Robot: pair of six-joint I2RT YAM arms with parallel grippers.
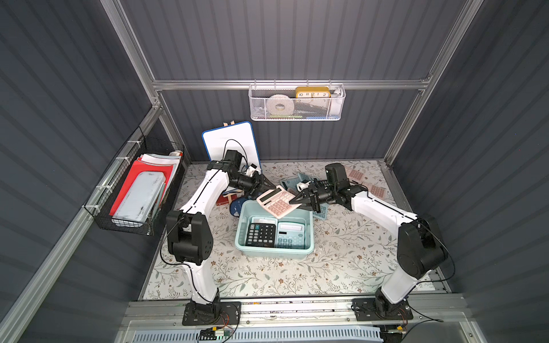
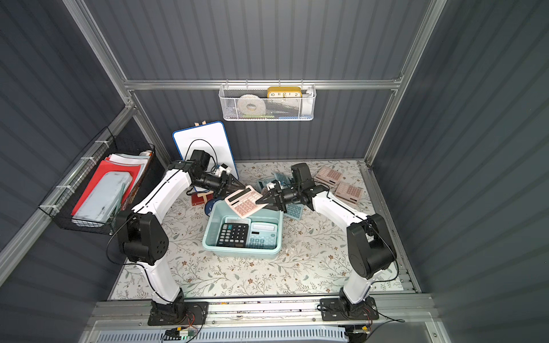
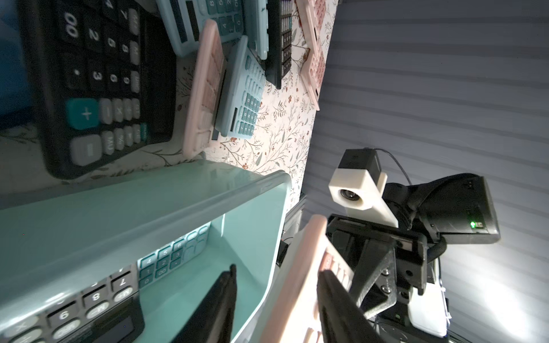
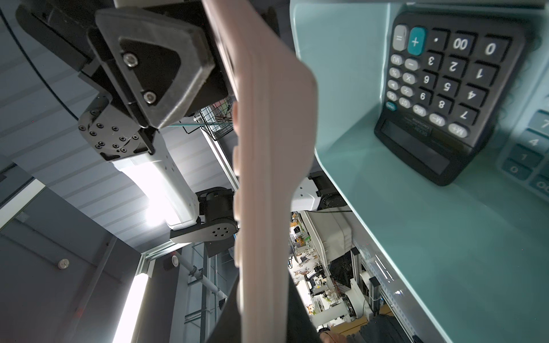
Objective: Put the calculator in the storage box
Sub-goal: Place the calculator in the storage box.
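Observation:
A pink calculator hangs tilted over the far end of the pale mint storage box. My right gripper is shut on the calculator's right edge. My left gripper is at its far-left corner. Its jaws stand apart around the pink calculator: one finger lies on the key face and the other is off the back. Inside the box lie a black calculator and a teal calculator, side by side.
More calculators lie on the floral table behind the box: pink ones, teal ones and black ones. A whiteboard leans at the back left. A white mesh basket hangs on the rear wall and a black wire basket on the left wall.

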